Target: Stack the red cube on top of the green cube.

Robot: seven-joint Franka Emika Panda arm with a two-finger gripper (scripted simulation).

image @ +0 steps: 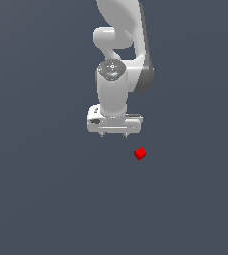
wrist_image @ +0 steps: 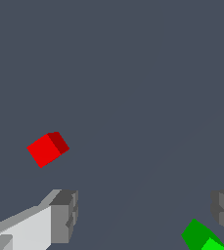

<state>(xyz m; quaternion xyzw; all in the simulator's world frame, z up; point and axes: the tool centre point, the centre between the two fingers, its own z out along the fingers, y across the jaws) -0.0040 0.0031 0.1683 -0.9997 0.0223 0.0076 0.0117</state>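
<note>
Exterior view: we are hovering our gripper (image: 114,134) with nothing grasped, while the red cube (image: 140,154) is lying just beside it, unlifted. Wrist view: we are seeing spread fingers (wrist_image: 62,215) and the green cube (wrist_image: 199,236) apart from the red cube; stacking is not yet begun.

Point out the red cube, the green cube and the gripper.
red cube (wrist_image: 45,150), wrist view, its lit front face
green cube (wrist_image: 199,236), wrist view, its visible corner
gripper (image: 114,134), exterior view, midway between the fingertips
</note>
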